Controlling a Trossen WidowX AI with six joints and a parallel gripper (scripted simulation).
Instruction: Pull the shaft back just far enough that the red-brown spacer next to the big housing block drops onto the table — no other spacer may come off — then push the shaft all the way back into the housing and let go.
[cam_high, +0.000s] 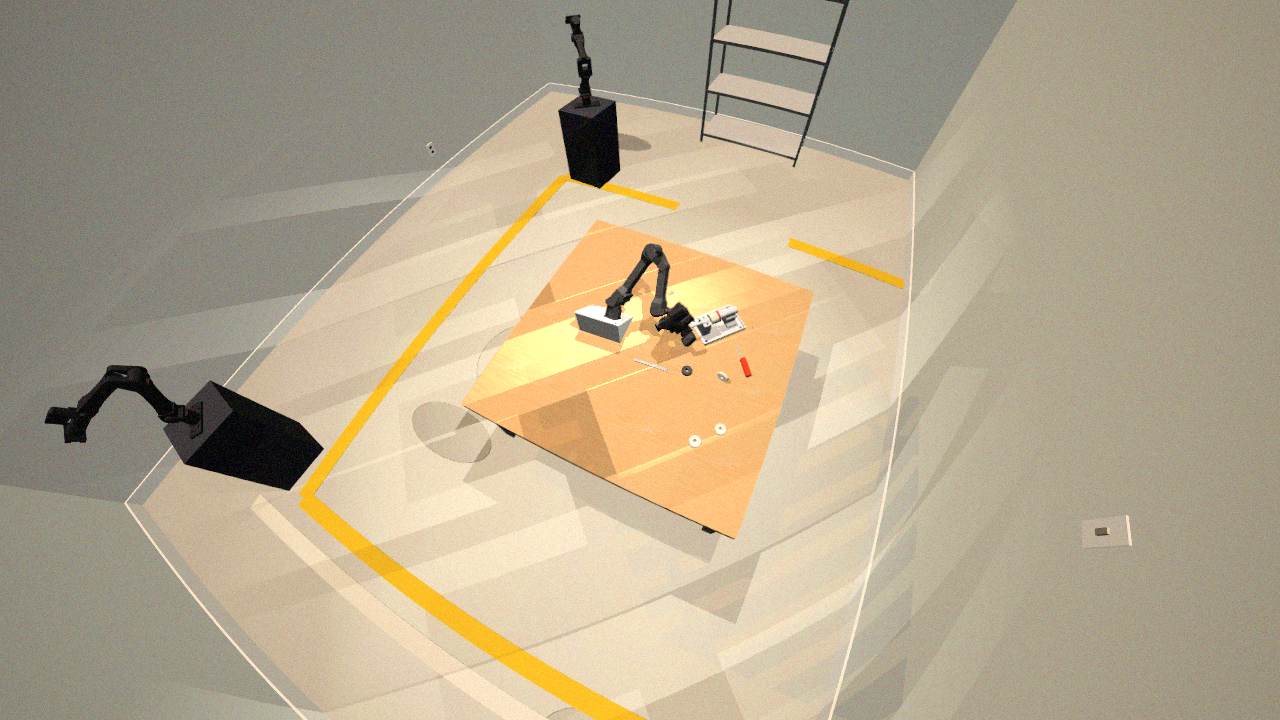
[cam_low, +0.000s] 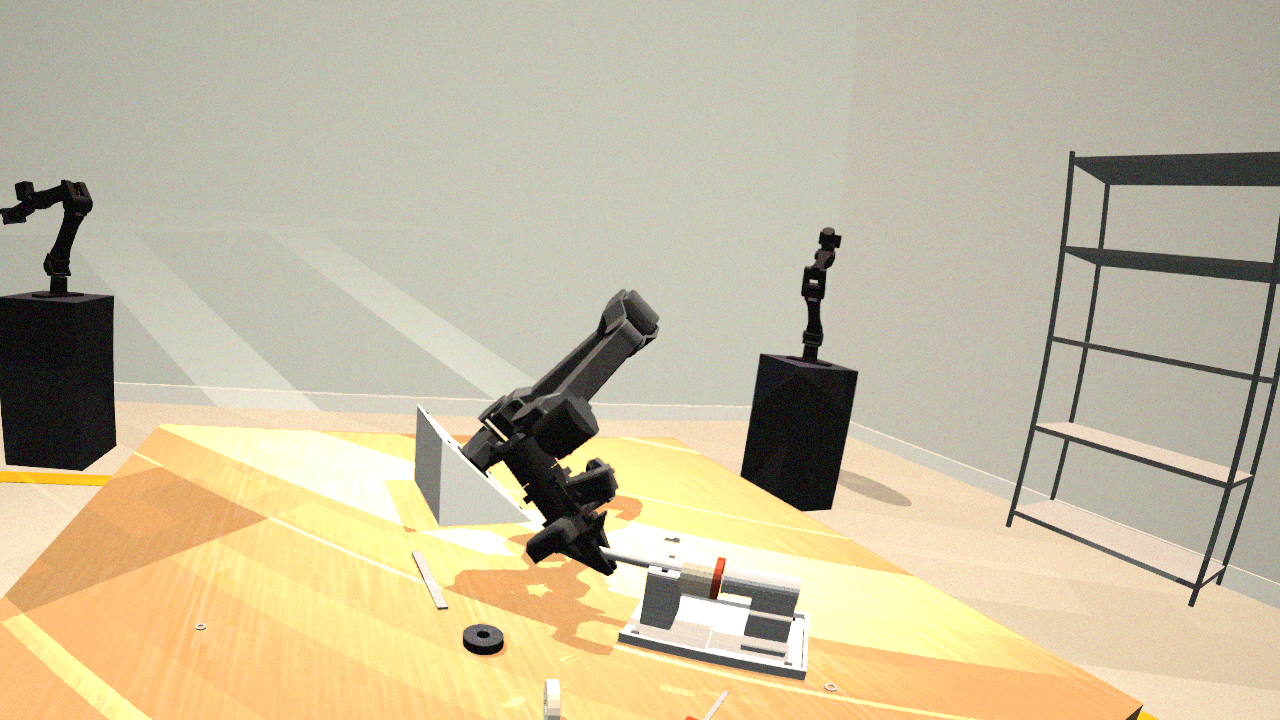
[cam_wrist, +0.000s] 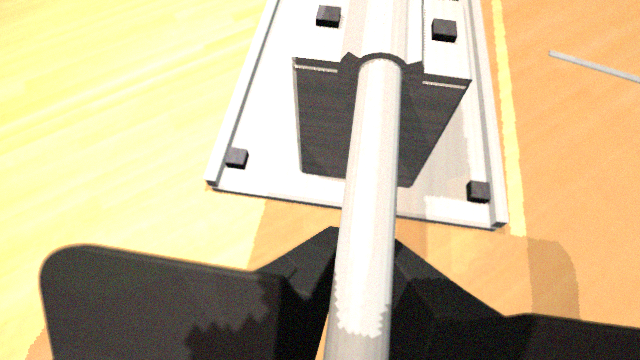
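The gripper (cam_high: 689, 338) (cam_low: 612, 560) (cam_wrist: 357, 243) is clamped on the shaft (cam_low: 631, 557) (cam_wrist: 374, 150), outside the housing (cam_high: 718, 324) (cam_low: 775, 601) (cam_wrist: 445, 55). The red-brown spacer (cam_high: 718, 315) (cam_low: 717, 578) hangs beside the housing's big block. Best draw straight back slowly, stopping once it drops.

- And here's the wooden table (cam_high: 554, 376) (cam_low: 340, 653), sunlit in bands!
- Black ring (cam_high: 686, 368) (cam_low: 483, 639), lying flat!
- Thin pale strip (cam_high: 650, 364) (cam_low: 429, 580) left of it!
- White-railed base plate (cam_high: 721, 337) (cam_low: 716, 656) (cam_wrist: 305, 199), over on the right!
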